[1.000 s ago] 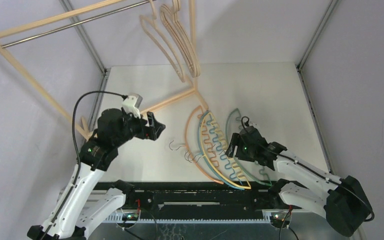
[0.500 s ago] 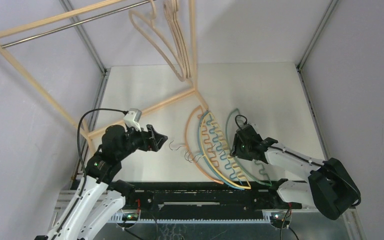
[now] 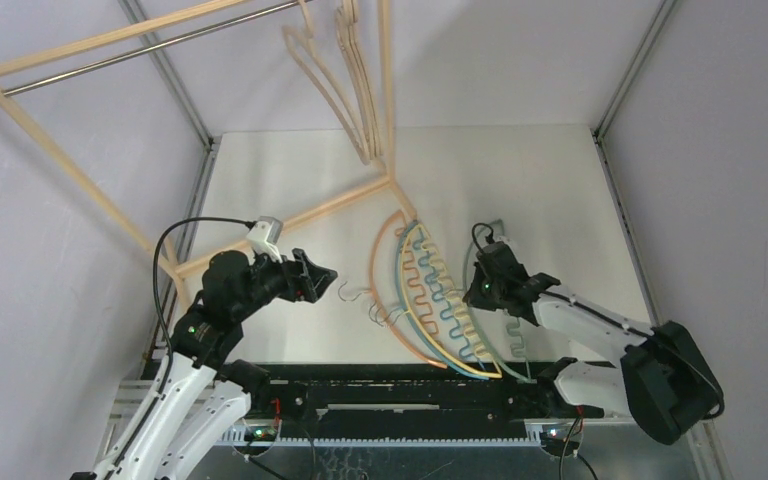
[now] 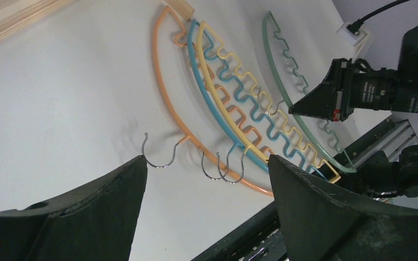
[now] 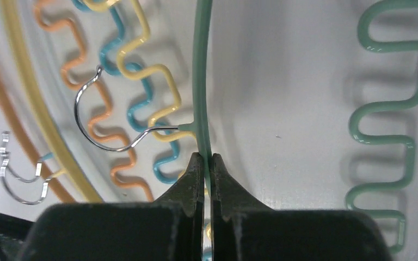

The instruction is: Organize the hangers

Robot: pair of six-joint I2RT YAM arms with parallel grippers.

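Pinching the green hanger is what my right gripper is doing now. A second ago its jaws were standing apart above that thin bar, and now they are pressing shut on it, the bar running straight ahead from between the tips. I am taking this to mean the grasp is made and the hanger is ready to come away from the pile and go up to the rack. From above, its outline is still looking about as wide as before, not as though it is tipping up on edge.

My left gripper is gaping wide and holding nothing. It has sunk lower over the table and is hovering with the small hooks of the other hangers lying just ahead, between its fingers.

The green hanger is looking like thin coated wire. Its smooth arc is going ahead of my right tips, and its wavy bar is snaking along well to their right. Its metal hook is branching off to the left just beyond the tips, lying over the wavy bars of the yellow hanger and the blue hanger, with the orange hanger farther left.
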